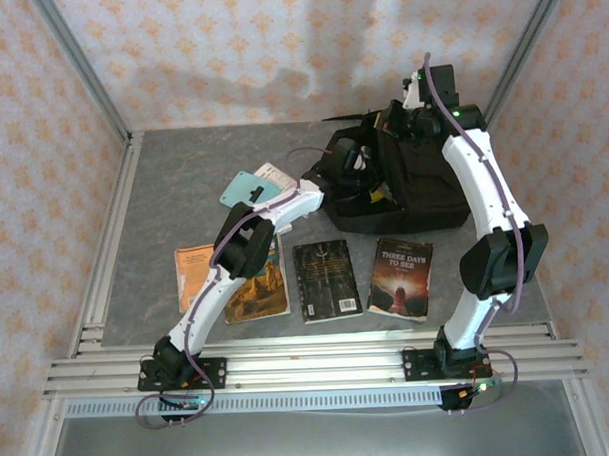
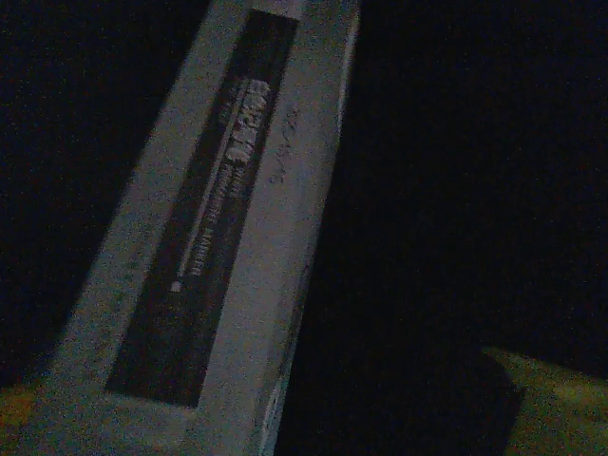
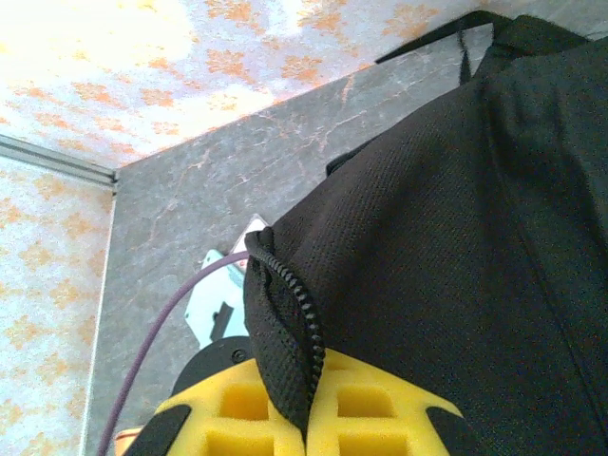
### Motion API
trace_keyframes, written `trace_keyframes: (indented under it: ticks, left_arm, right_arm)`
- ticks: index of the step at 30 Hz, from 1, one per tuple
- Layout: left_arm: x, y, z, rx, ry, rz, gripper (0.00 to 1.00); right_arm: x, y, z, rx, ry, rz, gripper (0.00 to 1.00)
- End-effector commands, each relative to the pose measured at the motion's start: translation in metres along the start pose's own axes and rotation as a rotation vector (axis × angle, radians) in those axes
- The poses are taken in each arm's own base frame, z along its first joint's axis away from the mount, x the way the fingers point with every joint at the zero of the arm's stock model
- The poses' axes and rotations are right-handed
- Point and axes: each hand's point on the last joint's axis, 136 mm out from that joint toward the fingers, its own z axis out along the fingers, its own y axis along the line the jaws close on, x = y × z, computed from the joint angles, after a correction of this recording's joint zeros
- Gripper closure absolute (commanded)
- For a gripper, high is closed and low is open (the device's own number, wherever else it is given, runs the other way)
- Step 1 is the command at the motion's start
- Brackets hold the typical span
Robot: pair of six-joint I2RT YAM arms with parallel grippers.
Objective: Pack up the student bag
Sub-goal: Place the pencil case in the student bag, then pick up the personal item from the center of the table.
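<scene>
Black fabric first: the student bag (image 1: 413,194) stands at the far right-hand part of the grey table (image 1: 182,172), with its mouth turned toward the left arm. On my right wrist feed the right gripper (image 3: 306,418) is clamped on the bag's zip edge, a fold of cloth pinched between its yellow pads (image 3: 380,418).

From above, the left gripper (image 1: 355,176) is pushed into the bag's opening. Its own camera is very dark. A pale marker box with a dark stripe runs diagonally through the gloom, and yellow shows at both lower corners. The jaws look spread wide, with a black gap beside the right-hand one, though I can't tell whether the other touches the box.

Four books lie in a row near the arm bases: an orange book (image 1: 194,277), a tan-covered one (image 1: 262,290) partly under the left arm, a dark book (image 1: 326,279) and "Three Days to See" (image 1: 401,277). A teal book (image 1: 245,190) and a white book (image 1: 275,174) lie just left of the bag.
</scene>
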Motion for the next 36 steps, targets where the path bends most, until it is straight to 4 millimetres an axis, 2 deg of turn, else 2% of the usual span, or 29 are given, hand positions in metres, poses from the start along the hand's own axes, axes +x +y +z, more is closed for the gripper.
trace_keyframes:
  ticks: [1, 7, 13, 16, 20, 23, 27, 29, 32, 36]
  left_arm:
    - [-0.011, -0.056, -0.057, 0.004, -0.069, 0.135, 0.11]
    - [-0.012, -0.043, -0.118, -0.111, -0.113, 0.196, 0.12]
    - [-0.001, -0.036, -0.162, -0.216, -0.117, 0.245, 0.14]
    - [0.004, -0.031, -0.190, -0.297, -0.156, 0.265, 0.16]
    - [0.009, -0.026, -0.249, -0.385, -0.319, 0.271, 0.16]
    - [0.021, -0.021, -0.283, -0.451, -0.363, 0.307, 0.16]
    - [0.030, 0.009, -0.325, -0.620, -0.404, 0.300, 0.13]
    - [0.029, 0.032, -0.341, -0.726, -0.414, 0.259, 0.13]
    - [0.026, 0.064, -0.350, -0.839, -0.385, 0.170, 0.12]
    - [0.023, 0.081, -0.332, -0.858, -0.324, 0.110, 0.10]
  right_arm:
    - [-0.026, 0.009, -0.019, 0.017, -0.114, -0.070, 1.00]
    - [-0.022, -0.022, -0.012, 0.159, -0.117, -0.102, 1.00]
    - [-0.015, -0.041, 0.002, 0.212, -0.103, -0.101, 1.00]
    - [-0.007, -0.043, 0.011, 0.204, -0.081, -0.092, 1.00]
    - [0.004, -0.040, 0.021, 0.188, -0.060, -0.106, 1.00]
    - [0.015, -0.037, 0.026, 0.186, -0.045, -0.121, 1.00]
    - [0.027, -0.038, 0.031, 0.215, -0.034, -0.125, 1.00]
    - [0.030, -0.040, 0.030, 0.218, -0.049, -0.108, 1.00]
    - [0.030, -0.043, 0.026, 0.231, -0.078, -0.079, 1.00]
    - [0.030, -0.048, 0.024, 0.248, -0.105, -0.006, 1.00]
